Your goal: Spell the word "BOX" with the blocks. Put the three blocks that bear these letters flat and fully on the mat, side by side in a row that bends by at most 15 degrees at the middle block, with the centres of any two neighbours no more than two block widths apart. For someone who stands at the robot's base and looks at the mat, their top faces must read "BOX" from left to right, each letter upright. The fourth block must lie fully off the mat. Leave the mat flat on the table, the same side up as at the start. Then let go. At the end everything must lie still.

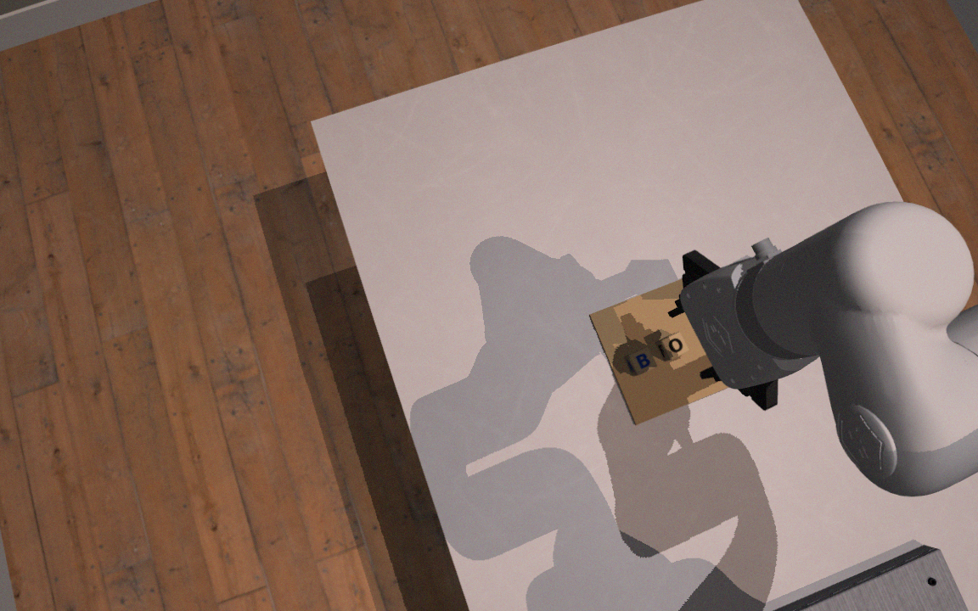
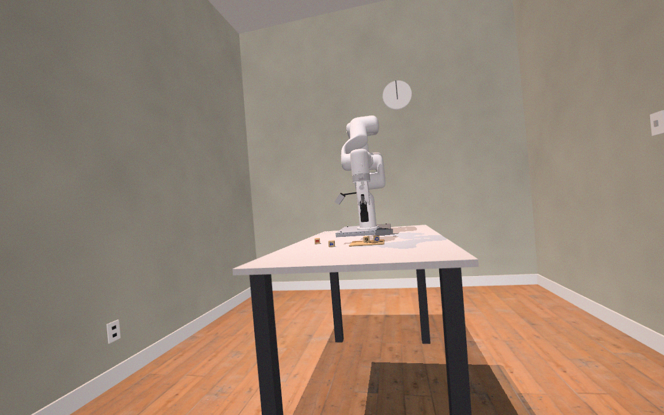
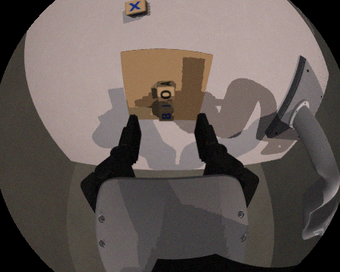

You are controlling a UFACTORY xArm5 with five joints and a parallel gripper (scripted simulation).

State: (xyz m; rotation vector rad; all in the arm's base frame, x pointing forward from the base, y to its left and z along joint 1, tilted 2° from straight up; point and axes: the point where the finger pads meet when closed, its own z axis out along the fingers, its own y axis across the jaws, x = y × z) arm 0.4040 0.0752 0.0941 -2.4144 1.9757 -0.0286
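The desk (image 1: 553,152) has a smooth, matt, off-white top that looks like laminate; in the exterior view its legs (image 2: 264,340) are dark and matt. The mat (image 1: 652,395) is a flat tan sheet with a dull, cardboard-like finish. The B block (image 1: 639,362) and the O block (image 1: 674,345) look like pale wood with printed letters, as does the X block (image 3: 135,6). The arm (image 1: 895,319) has a smooth white shell with a soft sheen. The claw (image 3: 166,131) has matt black fingers. The floor (image 1: 135,304) is brown, grainy wooden planks. The base plate (image 1: 887,585) looks like brushed grey metal.
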